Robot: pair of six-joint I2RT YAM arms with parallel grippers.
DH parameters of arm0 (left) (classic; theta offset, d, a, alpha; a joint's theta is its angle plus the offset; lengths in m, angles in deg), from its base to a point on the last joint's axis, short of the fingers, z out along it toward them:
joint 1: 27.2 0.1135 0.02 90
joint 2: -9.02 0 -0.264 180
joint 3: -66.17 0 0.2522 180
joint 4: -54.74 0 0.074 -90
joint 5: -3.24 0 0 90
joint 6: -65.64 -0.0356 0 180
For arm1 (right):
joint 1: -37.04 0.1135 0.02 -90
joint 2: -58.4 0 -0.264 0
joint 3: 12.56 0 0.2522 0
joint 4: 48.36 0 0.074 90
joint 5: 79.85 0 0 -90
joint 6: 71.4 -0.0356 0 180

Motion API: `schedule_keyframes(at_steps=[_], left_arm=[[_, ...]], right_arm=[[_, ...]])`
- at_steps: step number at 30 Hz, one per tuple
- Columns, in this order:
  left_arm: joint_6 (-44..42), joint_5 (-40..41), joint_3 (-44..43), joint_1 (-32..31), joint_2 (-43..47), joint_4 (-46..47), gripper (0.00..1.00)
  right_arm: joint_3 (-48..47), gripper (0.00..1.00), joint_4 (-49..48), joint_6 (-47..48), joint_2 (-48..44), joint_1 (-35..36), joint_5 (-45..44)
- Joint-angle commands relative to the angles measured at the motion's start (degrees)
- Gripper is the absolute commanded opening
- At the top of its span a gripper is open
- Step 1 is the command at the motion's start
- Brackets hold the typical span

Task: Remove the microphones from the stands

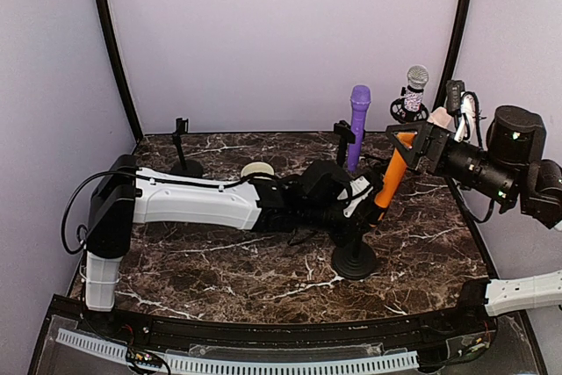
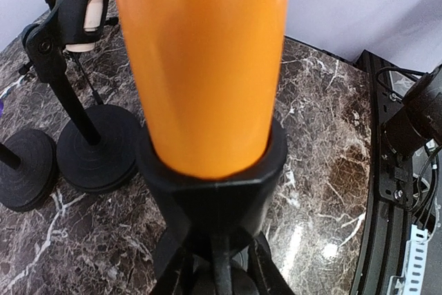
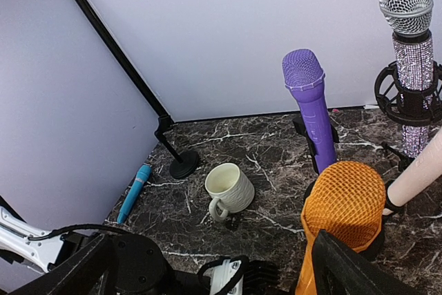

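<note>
Orange mesh-headed microphone (image 1: 392, 173) sits tilted in its black round-based stand (image 1: 355, 259). Left claw (image 1: 358, 206) at the stem below the clip; it's clamped. Right claw (image 1: 409, 143) wide open at the head. We judge: pre-grasp; next, left shifts the stand, microphone still in it.

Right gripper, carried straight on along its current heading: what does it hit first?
Probably the orange microphone: its mesh head sits just beyond the fingertips of the open right gripper, nearer one finger than centred. Exact depth is unclear.
</note>
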Motion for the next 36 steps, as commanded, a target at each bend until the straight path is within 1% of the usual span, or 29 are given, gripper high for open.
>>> schedule_keyframes(at_steps=[1,4,7,13,17,21,24,29,30,31,32,33,34,35,36], left_arm=[[-3.09,6.01,3.55,-0.02,7.56,0.08,0.00],[-3.82,8.42,7.72,0.70,10.84,-0.89,0.00],[-4.05,8.02,13.21,2.15,16.18,1.22,0.00],[-5.55,5.73,26.58,4.88,24.62,3.21,0.00],[-7.53,2.46,34.53,7.87,31.94,8.20,0.00],[-10.16,-0.80,38.55,9.05,35.33,11.41,0.00],[-11.64,-3.68,39.65,9.14,35.34,12.70,0.00],[-13.18,-5.46,40.74,9.19,34.32,12.75,0.00],[-12.98,-5.83,41.15,9.19,34.38,13.12,0.03],[-12.32,-5.98,41.33,9.19,34.49,13.36,0.13],[-12.06,-6.36,41.69,9.19,34.51,13.82,0.19],[-11.47,-6.38,41.87,9.19,34.57,13.97,0.29],[-11.20,-6.21,41.95,9.19,34.51,14.11,0.34],[-10.88,-6.08,41.95,9.19,34.52,14.07,0.41],[-10.82,-5.94,41.89,9.19,34.46,13.91,0.46]], right_arm=[[-0.17,0.99,-2.25,-0.15,-0.51,-0.01,-0.41],[-0.39,0.99,-2.75,0.11,-0.17,-0.01,-0.02],[-0.48,0.99,-3.45,0.39,0.40,-0.01,0.35],[-0.35,0.99,-4.30,0.36,2.52,-0.01,0.01],[0.54,0.99,-5.26,0.35,3.21,-0.02,-0.20],[2.89,0.99,-5.84,0.42,4.24,-0.13,-1.63],[4.02,0.99,-6.19,-0.65,5.68,-0.11,-1.02],[6.23,0.99,-8.78,-2.96,6.74,-0.14,0.87],[6.50,0.99,-8.92,-3.40,6.95,-0.11,1.07],[6.74,0.99,-9.07,-4.01,7.23,-0.10,1.28],[6.93,0.99,-9.23,-4.35,7.49,-0.16,1.51],[7.12,0.99,-9.59,-4.63,7.71,-0.10,1.66],[7.24,0.99,-9.96,-4.83,8.06,-0.10,1.84],[7.30,0.99,-10.45,-4.93,8.37,-0.09,2.24],[7.32,0.99,-11.28,-4.95,8.66,-0.09,2.87]])
